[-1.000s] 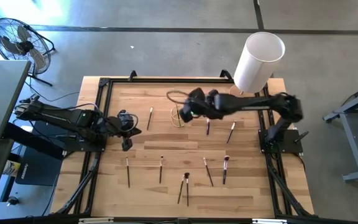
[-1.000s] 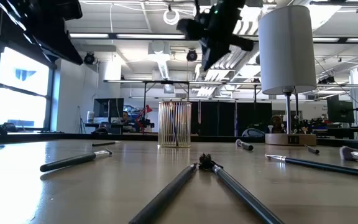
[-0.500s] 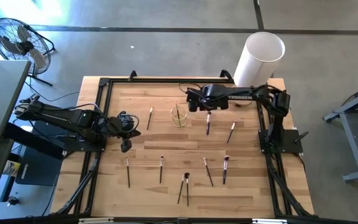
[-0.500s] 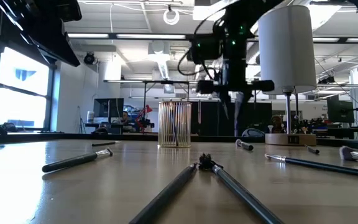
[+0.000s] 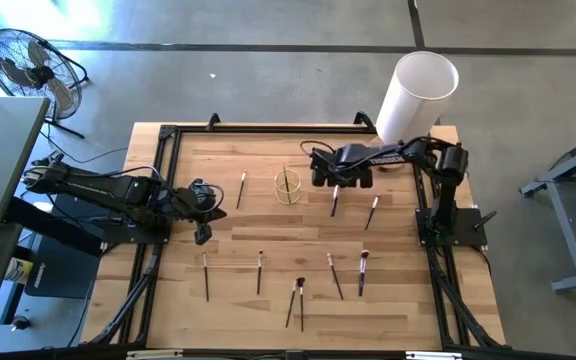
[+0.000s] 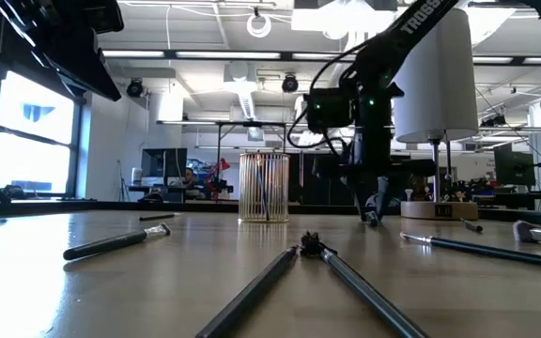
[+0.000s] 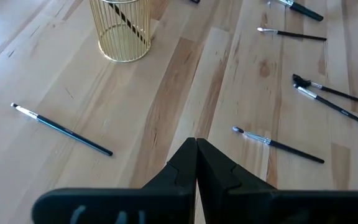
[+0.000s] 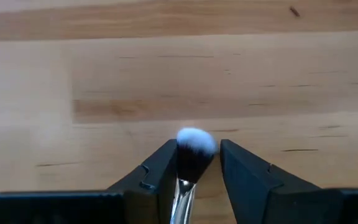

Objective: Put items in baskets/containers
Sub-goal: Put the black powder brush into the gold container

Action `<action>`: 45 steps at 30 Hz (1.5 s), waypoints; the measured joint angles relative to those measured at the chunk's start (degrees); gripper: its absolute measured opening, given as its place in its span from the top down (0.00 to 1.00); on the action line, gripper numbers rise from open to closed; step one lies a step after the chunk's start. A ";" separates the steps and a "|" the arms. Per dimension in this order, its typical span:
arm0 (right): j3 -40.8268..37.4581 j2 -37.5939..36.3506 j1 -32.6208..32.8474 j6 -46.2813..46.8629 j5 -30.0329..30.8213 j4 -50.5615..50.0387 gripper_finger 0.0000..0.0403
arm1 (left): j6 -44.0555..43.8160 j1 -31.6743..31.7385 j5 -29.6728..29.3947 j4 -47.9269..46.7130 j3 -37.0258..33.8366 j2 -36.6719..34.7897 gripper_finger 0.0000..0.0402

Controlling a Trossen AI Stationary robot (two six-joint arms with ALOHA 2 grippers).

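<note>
Right claw: lowered to the surface, fingers spread, straddling a brush; nothing gripped yet.
Brush: lies flat between the two fingers, pale-tipped bristle head just ahead of them, handle running back under the claw.
Cup: gold wire container (one brush already leaning inside), standing just beside the right claw, toward the left arm.
Left claw: shut, empty, waiting well apart at the surface's left edge.
Remaining brushes: scattered flat, mostly nearer the front than the right claw.
Step in hand, judged: closing on the brush.
Advice: centre the handle, close squarely behind the bristles, lift level, tip upright over the cup.
</note>
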 joint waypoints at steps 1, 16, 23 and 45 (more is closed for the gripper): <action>-0.65 -0.16 -0.06 0.30 0.02 0.69 0.71 | 0.00 0.00 0.00 -0.01 0.00 0.00 1.00; -5.12 -3.85 6.31 -3.82 3.06 5.88 0.98 | 0.06 0.00 -0.08 -0.02 0.00 0.00 1.00; -5.09 -15.61 12.67 -8.45 14.67 7.00 0.99 | 0.13 0.00 -0.90 0.01 0.00 0.00 1.00; -4.99 -5.41 19.97 -74.29 26.38 80.01 0.99 | 0.11 0.00 -4.04 1.36 0.02 0.00 1.00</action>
